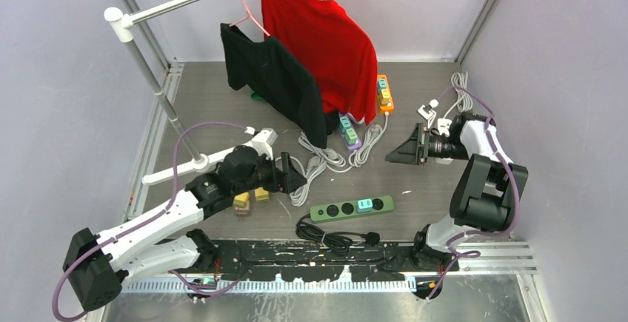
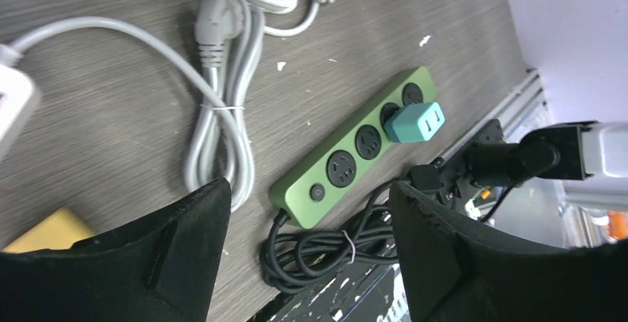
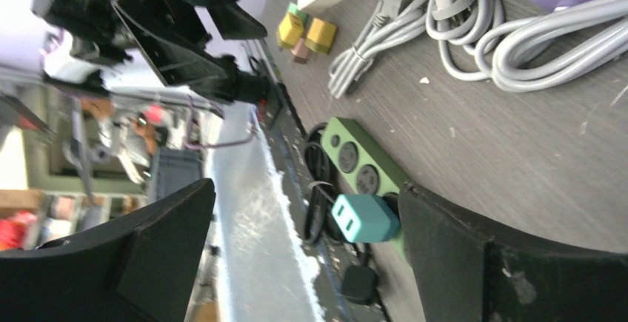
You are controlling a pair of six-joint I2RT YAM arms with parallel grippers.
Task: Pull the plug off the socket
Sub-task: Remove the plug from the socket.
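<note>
A green power strip (image 1: 352, 208) lies near the table's front edge with a teal plug (image 1: 363, 204) seated in one of its sockets. Its black cord (image 1: 329, 235) is coiled in front. The strip (image 2: 355, 144) and teal plug (image 2: 415, 122) show in the left wrist view, and the strip (image 3: 355, 170) and plug (image 3: 364, 217) in the right wrist view. My left gripper (image 1: 295, 177) is open and empty, left of the strip. My right gripper (image 1: 398, 151) is open and empty, above and behind the strip's right end.
Grey coiled cables (image 1: 326, 161) lie behind the strip. Purple (image 1: 349, 131) and orange (image 1: 384, 92) power strips sit further back under hanging red (image 1: 322, 44) and black (image 1: 278, 85) garments on a rack. Small yellow and brown blocks (image 1: 250, 198) and a white power strip lie at left.
</note>
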